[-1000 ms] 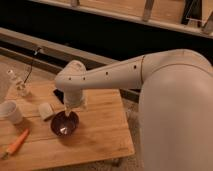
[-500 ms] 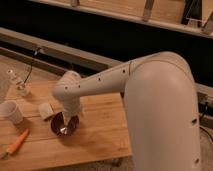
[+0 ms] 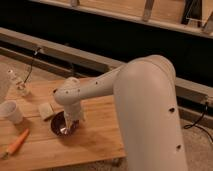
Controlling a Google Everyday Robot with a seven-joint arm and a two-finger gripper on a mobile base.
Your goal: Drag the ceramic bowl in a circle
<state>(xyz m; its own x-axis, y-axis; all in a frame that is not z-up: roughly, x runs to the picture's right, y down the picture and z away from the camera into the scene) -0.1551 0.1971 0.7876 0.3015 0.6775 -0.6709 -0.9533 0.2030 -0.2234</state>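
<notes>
The ceramic bowl (image 3: 59,127) is dark maroon with a pale shiny bottom. It sits on the wooden table (image 3: 95,135), left of the middle. My gripper (image 3: 70,120) hangs from the big white arm (image 3: 145,100) and reaches down into the bowl's right side, at its rim. The wrist hides the bowl's right part.
A small white cup (image 3: 11,111) stands at the table's left edge. A pale block (image 3: 46,110) lies just left of the bowl. An orange carrot (image 3: 17,142) lies at the front left. A clear glass item (image 3: 20,86) and a cable (image 3: 31,62) are at the back left.
The arm has swung lower, filling less of the view. The gripper stays at the bowl, which has not moved.
</notes>
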